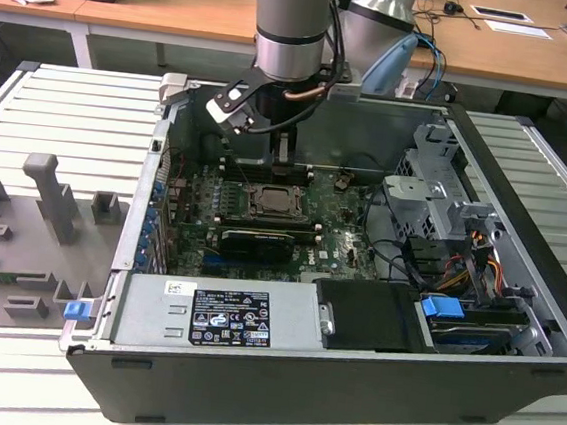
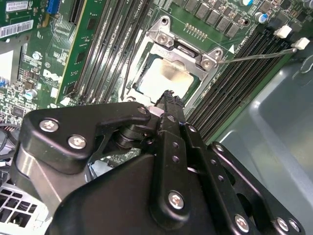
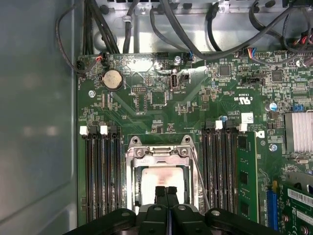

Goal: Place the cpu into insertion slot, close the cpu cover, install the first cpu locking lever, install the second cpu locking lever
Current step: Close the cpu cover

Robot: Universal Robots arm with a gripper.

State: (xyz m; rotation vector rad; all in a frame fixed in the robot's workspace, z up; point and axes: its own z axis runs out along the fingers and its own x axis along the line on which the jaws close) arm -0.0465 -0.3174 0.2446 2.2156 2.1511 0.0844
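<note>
In the exterior view, grey moulded fixtures (image 1: 52, 200) are lying along the left edge of the worktop (image 1: 7, 367). An open computer case (image 1: 346, 399) is sitting beside them and taking up the worktop's middle and right. Inside the case, the gripper (image 1: 282, 157) is hanging near the far wall, just above the insertion slot (image 1: 269, 203) on the green motherboard (image 1: 345, 249).

In both wrist views the gripper (image 2: 168, 95) (image 3: 166, 192) is showing its jaws clenched flat against each other, with nothing between them. The tips are hovering over the cpu (image 2: 164, 76) (image 3: 156, 178), and I cannot tell whether they are touching it. The cpu is lying in the slot, its pale face showing through the square cut-out of the cpu cover (image 2: 188, 54) (image 3: 161, 157), which is lying down over it. A thin locking lever (image 2: 254, 56) (image 3: 201, 181) is angling away from the socket across the memory slots (image 3: 222, 171). To the exterior view's right, a metal drive cage (image 1: 437, 187) is standing at the case's far corner.
</note>
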